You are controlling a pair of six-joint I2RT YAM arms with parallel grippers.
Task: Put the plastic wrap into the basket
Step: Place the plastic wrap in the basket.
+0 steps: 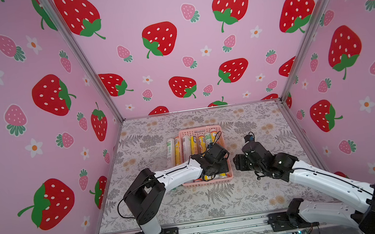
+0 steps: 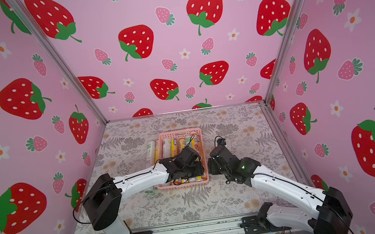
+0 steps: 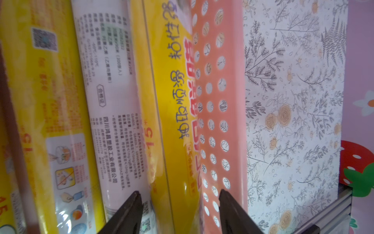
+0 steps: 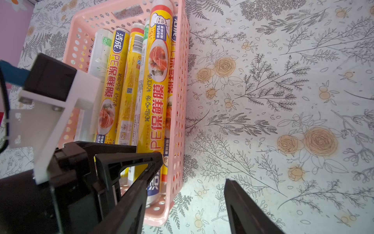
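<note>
The pink basket (image 1: 198, 129) (image 2: 178, 131) sits mid-table with several plastic wrap rolls lying lengthwise in it, among them a yellow roll (image 1: 193, 143) (image 4: 155, 97). Outside its left wall a white-green roll (image 1: 170, 149) (image 2: 151, 152) and a yellow roll (image 1: 177, 148) lie on the table. My left gripper (image 1: 213, 165) (image 3: 180, 194) hovers over the basket's near right part. It is open, its fingers straddling a yellow roll (image 3: 172, 121) beside the perforated wall (image 3: 214, 101). My right gripper (image 1: 239, 162) (image 4: 187, 182) is open over the table just right of the basket (image 4: 180, 101), with nothing between its fingers.
The floral table cover (image 1: 256, 125) spreads around the basket. Pink strawberry walls with metal frame posts (image 1: 285, 99) enclose the table on three sides. The left arm's wrist (image 4: 60, 162) shows close beside the right gripper.
</note>
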